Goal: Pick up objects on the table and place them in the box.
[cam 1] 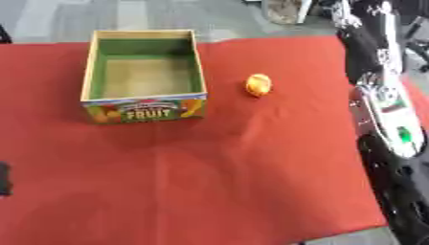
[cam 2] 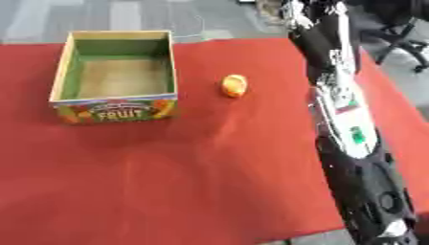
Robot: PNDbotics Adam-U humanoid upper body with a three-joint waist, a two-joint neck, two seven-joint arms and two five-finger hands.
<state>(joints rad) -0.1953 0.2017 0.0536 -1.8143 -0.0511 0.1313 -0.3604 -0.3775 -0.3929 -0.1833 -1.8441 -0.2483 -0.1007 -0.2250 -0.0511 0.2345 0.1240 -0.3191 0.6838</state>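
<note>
The worktop under its red cloth fills most of what I can see, and it is nearly bare. The robot's right arm runs along its right side, reaching away toward the far edge. The right hand sits at the far end of that arm, near the top of the view, and its fingers are released. It does not appear to be holding anything.

The box stands open and empty, well to the left of that hand and nearer to the robot, its printed fruit label facing the robot. Standing open-topped like that, it looks ready to be filled from above.

The one thing left to pick up, a small orange-yellow fruit, lies on the cloth between the box and the arm, apart from both.

The right eye view shows the arm almost whole. The left eye view cuts it short, yet it alone catches a dark shape at the left edge, perhaps the left hand; I cannot tell its state.
</note>
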